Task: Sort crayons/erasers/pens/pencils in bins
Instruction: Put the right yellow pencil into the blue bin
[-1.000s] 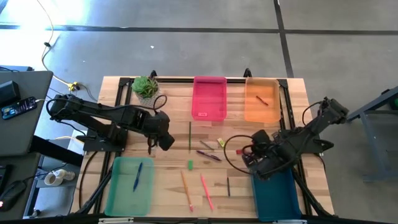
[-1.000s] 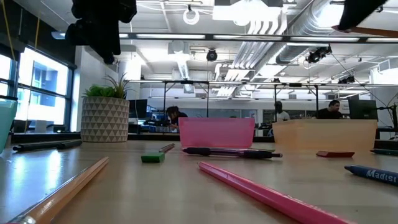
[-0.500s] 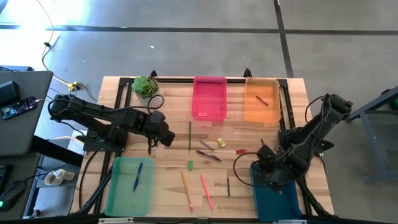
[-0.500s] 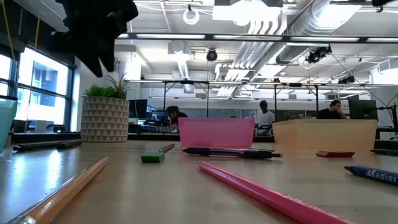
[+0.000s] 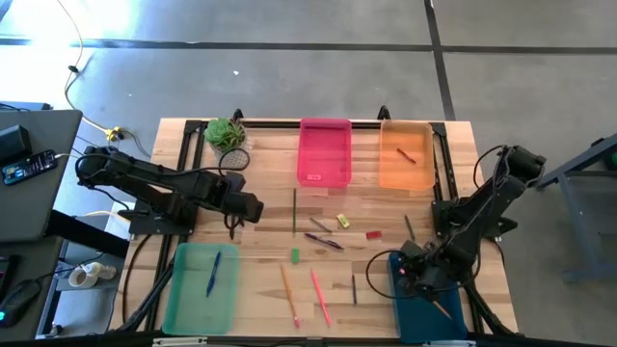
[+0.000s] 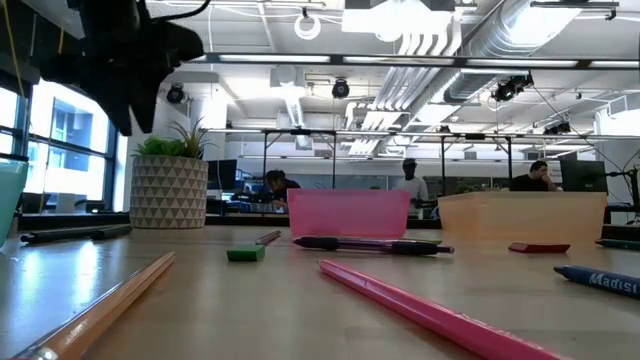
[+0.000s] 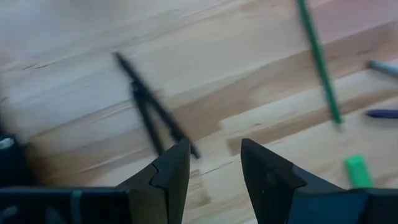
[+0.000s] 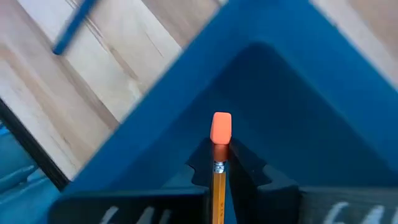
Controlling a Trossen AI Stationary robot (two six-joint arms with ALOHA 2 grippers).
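We see an orange pencil (image 8: 217, 180) pinched between the fingers of the right gripper (image 8: 219, 163), its long axis in line with the gripper and its orange eraser tip leading out past the fingertips. It points down into the dark teal bin (image 8: 298, 106), over that tray's far left corner. From above, the right gripper (image 5: 415, 277) hangs over the far end of the dark teal bin (image 5: 429, 318) at the table's near right corner, and the pencil's tail (image 5: 441, 308) slants out behind it over the tray.

On the wooden table (image 5: 260, 188) between the bins lie more sticks. A long green stick (image 5: 294, 210) runs straight from far to near, a purple pen (image 5: 323, 240) lies slanted just beside it, and a small green eraser (image 5: 295, 255) sits below them. An orange pencil (image 5: 288, 292) and a pink pencil (image 5: 319, 295) lie nearly parallel, both running far to near with a slight lean. A yellow eraser (image 5: 341, 222) and a red eraser (image 5: 373, 234) rest near the middle.

The light green bin (image 5: 188, 299) holds a blue pen (image 5: 212, 273) lying lengthwise. The orange bin (image 5: 406, 173) holds a short dark red stick, and the pink bin (image 5: 324, 130) stands beside it.

The left gripper (image 7: 214, 168) hovers over the bare wood near a potted plant (image 5: 226, 134), its fingers (image 7: 171, 171) parted and holding nothing, with a black pen (image 7: 149, 106) lying slanted on the wood beyond them.
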